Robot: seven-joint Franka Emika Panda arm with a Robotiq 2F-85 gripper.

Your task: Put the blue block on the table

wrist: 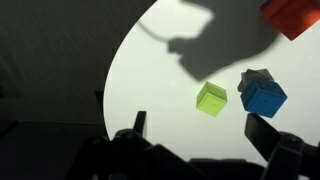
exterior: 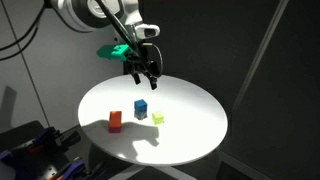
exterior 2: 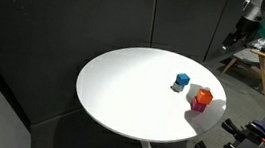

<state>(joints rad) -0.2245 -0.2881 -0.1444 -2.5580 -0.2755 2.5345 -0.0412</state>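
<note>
Tabletop [exterior: 200, 130]: round, white, carrying five blocks grouped near its middle. In an exterior view, left to right, these are the red-orange block [exterior: 115, 121] on a pink one, the blue block [exterior: 142, 107] on a grey one and the yellow-green block [exterior: 157, 118]. The blue block stands between the red-orange and yellow-green blocks, near both and touching neither. The grey block shows at its base, and the blue block does not rest directly on the tabletop. The fingers [wrist: 265, 138] hang above the far part of the tabletop, well apart from the blue block. In the wrist view they are spread wide with nothing between them.
</note>
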